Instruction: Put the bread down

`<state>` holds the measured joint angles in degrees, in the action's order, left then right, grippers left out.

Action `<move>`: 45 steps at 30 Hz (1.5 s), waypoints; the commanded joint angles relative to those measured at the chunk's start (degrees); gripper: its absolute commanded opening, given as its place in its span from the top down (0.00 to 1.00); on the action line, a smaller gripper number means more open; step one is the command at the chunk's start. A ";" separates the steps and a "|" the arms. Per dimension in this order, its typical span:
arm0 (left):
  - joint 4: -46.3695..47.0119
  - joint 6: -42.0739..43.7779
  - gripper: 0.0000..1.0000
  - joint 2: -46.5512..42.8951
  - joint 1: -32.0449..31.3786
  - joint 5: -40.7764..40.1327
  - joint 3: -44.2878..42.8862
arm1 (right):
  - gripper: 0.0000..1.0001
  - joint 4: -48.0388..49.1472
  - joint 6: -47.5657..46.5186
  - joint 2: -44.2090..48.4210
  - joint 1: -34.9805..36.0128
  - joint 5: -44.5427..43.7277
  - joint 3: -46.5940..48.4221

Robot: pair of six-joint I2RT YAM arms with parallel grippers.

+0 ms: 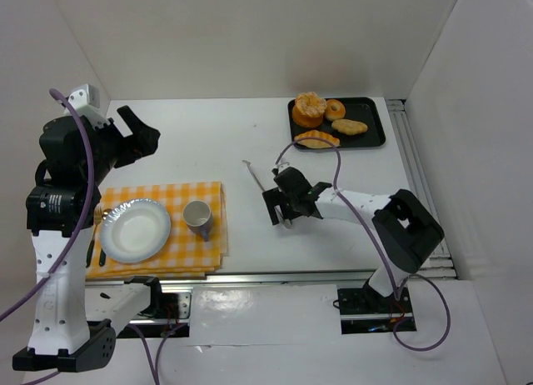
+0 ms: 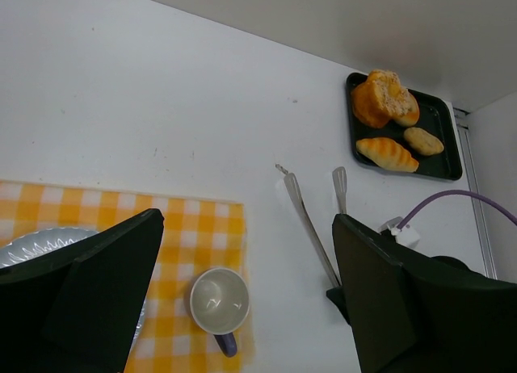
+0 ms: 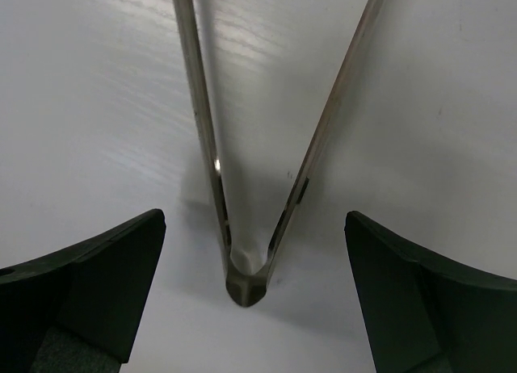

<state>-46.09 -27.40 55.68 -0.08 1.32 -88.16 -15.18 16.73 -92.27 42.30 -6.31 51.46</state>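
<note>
Several breads lie on a black tray (image 1: 373,112) at the back right: a big round bun (image 1: 310,108), a ring-shaped one (image 1: 335,109), an oval roll (image 1: 350,127) and a ridged roll (image 1: 317,138) at the tray's front edge. Metal tongs (image 1: 254,177) lie open on the table. My right gripper (image 1: 281,208) is open, low over their hinge end (image 3: 245,286), one finger on each side and not touching. My left gripper (image 1: 147,135) is open and empty, raised at the back left. A white plate (image 1: 136,229) sits on a yellow checked cloth (image 1: 166,197).
A white cup (image 1: 197,216) with a purple handle stands on the cloth to the right of the plate; it also shows in the left wrist view (image 2: 218,302). Cutlery lies left of the plate (image 1: 97,227). White walls enclose the table; a metal rail (image 1: 416,168) runs along the right.
</note>
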 commanded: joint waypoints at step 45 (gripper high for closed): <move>0.73 2.17 0.01 0.65 0.34 -3.87 -2.98 | 0.60 -5.65 4.36 -11.52 -40.45 6.74 40.46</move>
<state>-47.13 -26.85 55.92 -0.08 -2.59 -89.25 -18.44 19.53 -101.27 3.01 -5.04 86.96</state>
